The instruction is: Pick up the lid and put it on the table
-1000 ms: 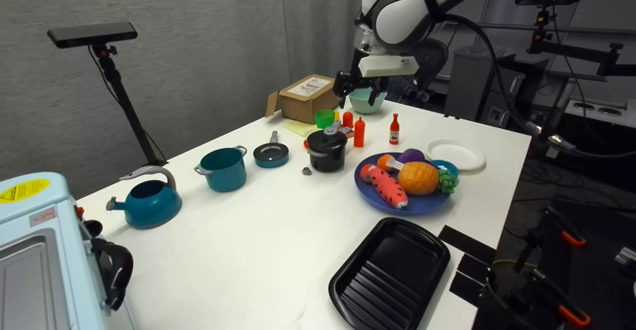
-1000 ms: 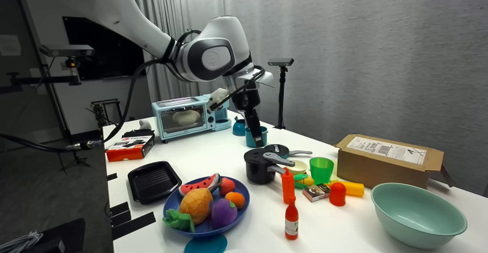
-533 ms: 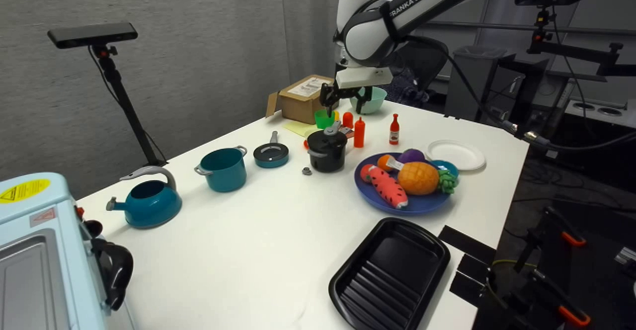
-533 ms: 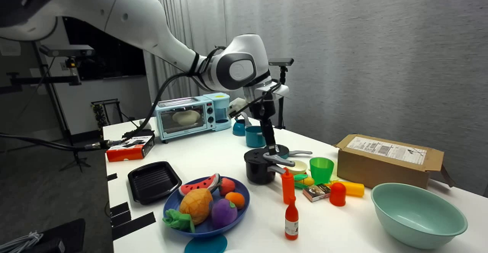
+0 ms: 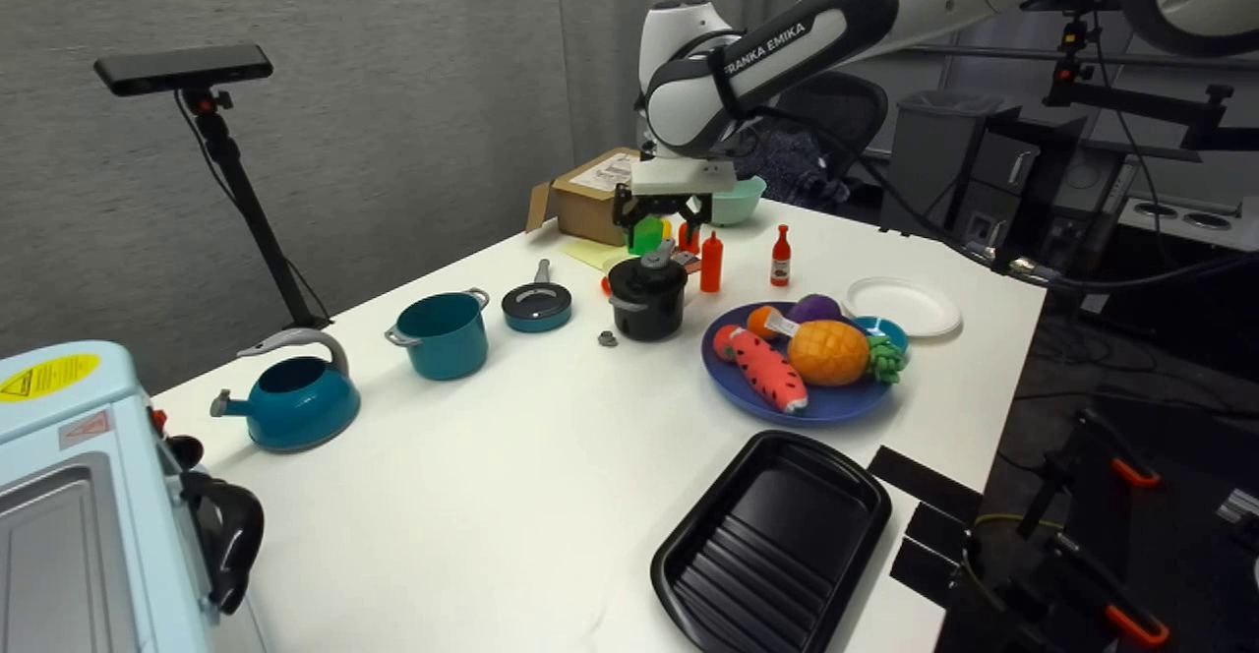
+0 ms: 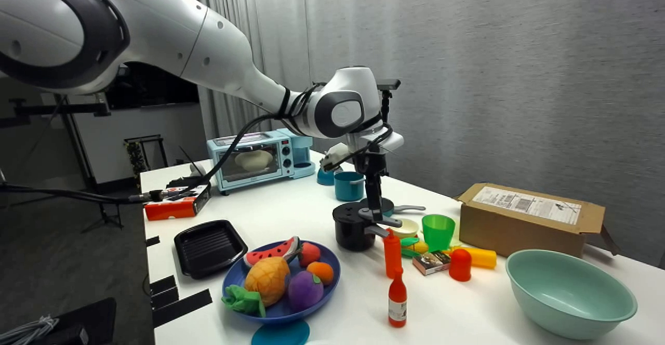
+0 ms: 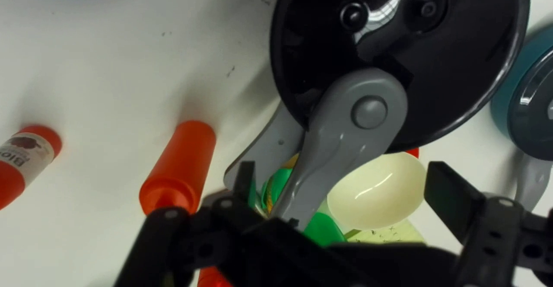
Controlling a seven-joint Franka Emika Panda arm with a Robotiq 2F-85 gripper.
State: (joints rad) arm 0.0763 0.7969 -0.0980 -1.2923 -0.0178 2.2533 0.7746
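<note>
The round black lid sits on the small black pot. A long grey handle reaches from the lid's edge, above the pot's own grey handle. In the wrist view the lid fills the upper right, with its top edge out of frame. My gripper is open and empty, its fingers spread on either side of the lid's handle, which lies nearer the left finger. In an exterior view the gripper is low at the lid's handle; contact cannot be told. The white table carries everything.
An orange-red squeeze bottle, a cream bowl and a green cup stand close to the handles. A small teal pan is beside the pot. A blue plate of toy fruit and a black grill pan lie nearer.
The arm has come down and across, from high beside the pot to low over the lid's handle. The gripper stays open. The lid, pot and other objects have not moved.
</note>
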